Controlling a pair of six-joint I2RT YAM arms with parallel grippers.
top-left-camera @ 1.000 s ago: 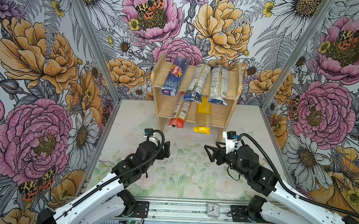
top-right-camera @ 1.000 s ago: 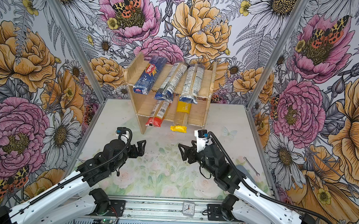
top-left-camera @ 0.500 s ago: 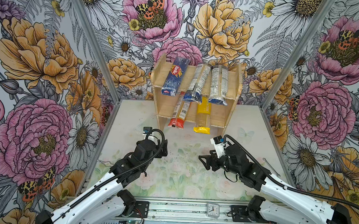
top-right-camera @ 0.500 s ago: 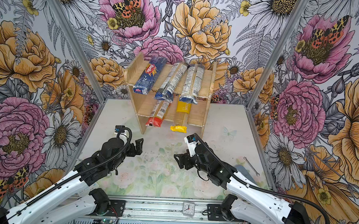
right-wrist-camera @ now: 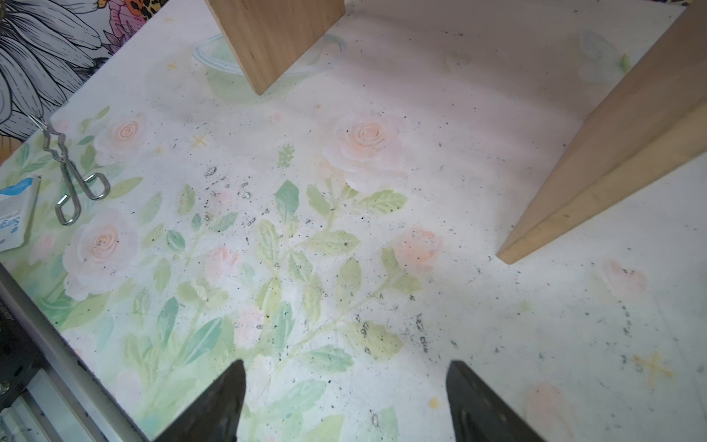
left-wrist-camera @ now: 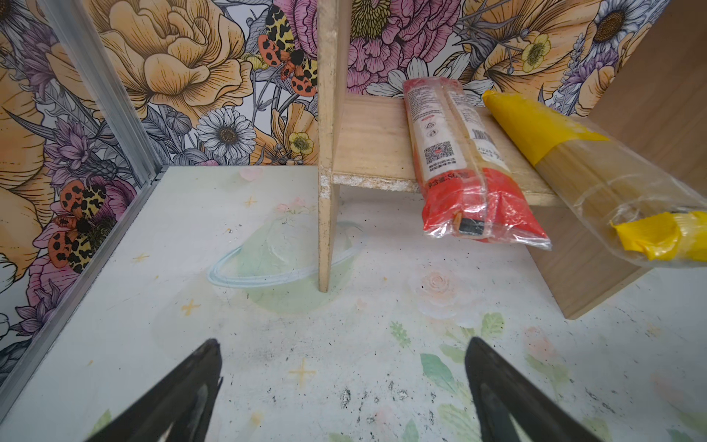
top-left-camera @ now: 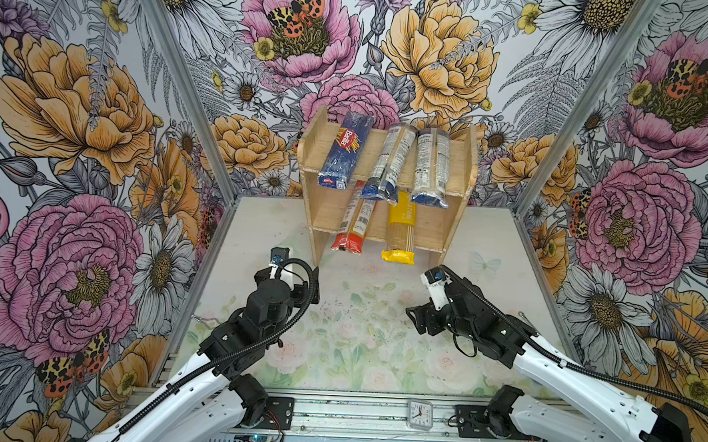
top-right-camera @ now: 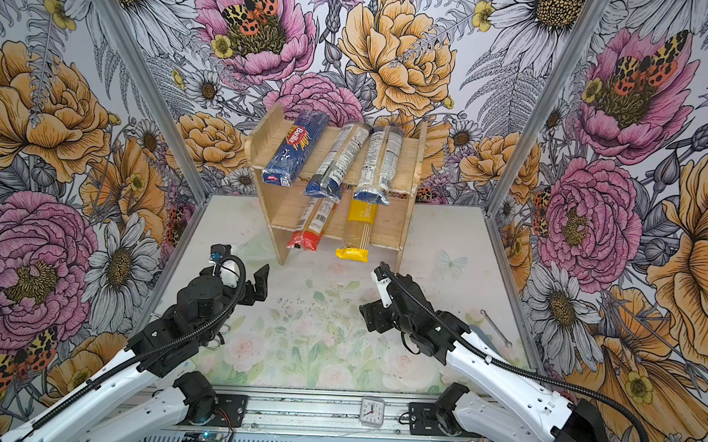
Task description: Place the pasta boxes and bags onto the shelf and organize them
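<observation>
At the back of the table [top-left-camera: 488, 245], against the flowery wall, the wooden shelf [top-left-camera: 312, 145] has all five packs on it. On the top tier are the dark blue Barilla pack [top-left-camera: 344, 155] on the left, then a clear pack with a blue end [top-left-camera: 388, 161] lying a bit slanted, then the other clear blue-ended pack [top-left-camera: 430, 168] on the right. The bottom tier has the red-ended pack [top-left-camera: 354, 226] and the yellow pack [top-left-camera: 400, 228] next to each other, and both stick out past the front edge. In both top views the far ends of those two are tucked under the top tier, so I can't say how deep they go. The left wrist view only gets the lower tier, and the yellow pack runs off the picture's edge. The left claw [left-wrist-camera: 342, 344] is spread wide with nothing between its fingers, just in front of the shelf's left leg. The right claw [right-wrist-camera: 346, 363] is also spread apart and empty, over the table, and its camera only catches the two shelf legs, cut off at the frame. It also shows a wire clip thing [right-wrist-camera: 72, 180] and a white packet [right-wrist-camera: 15, 214] that's half out of frame, with lettering I can't read fully. A tiny clock [top-left-camera: 420, 415] sits on the front rail.
</observation>
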